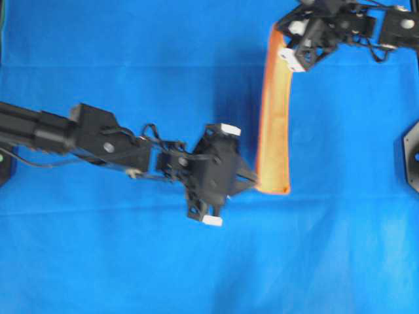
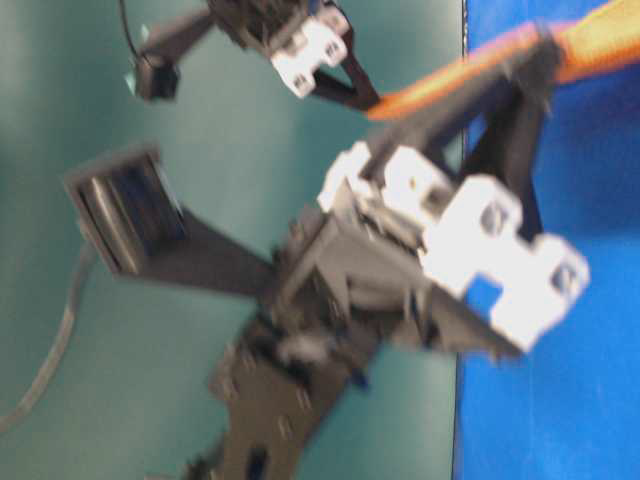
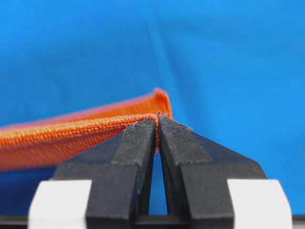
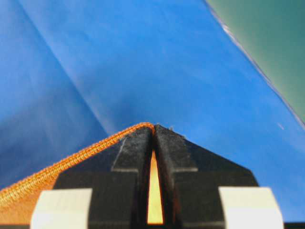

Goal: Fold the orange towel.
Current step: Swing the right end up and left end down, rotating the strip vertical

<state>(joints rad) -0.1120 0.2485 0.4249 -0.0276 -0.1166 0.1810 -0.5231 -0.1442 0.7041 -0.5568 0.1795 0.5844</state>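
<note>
The left gripper (image 1: 252,178) was clamped shut on the near corner of the orange towel (image 1: 273,118), which hung taut as a narrow band above the blue cloth (image 1: 131,261) on the desk. The right gripper (image 1: 283,40) pinched the far corner. Uneven pulling could probably tug a hem loose and collapse the fold.

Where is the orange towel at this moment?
In the overhead view the orange towel hangs as a narrow strip right of centre above the blue cloth, stretched between the left pincer and the right pincer.
</note>
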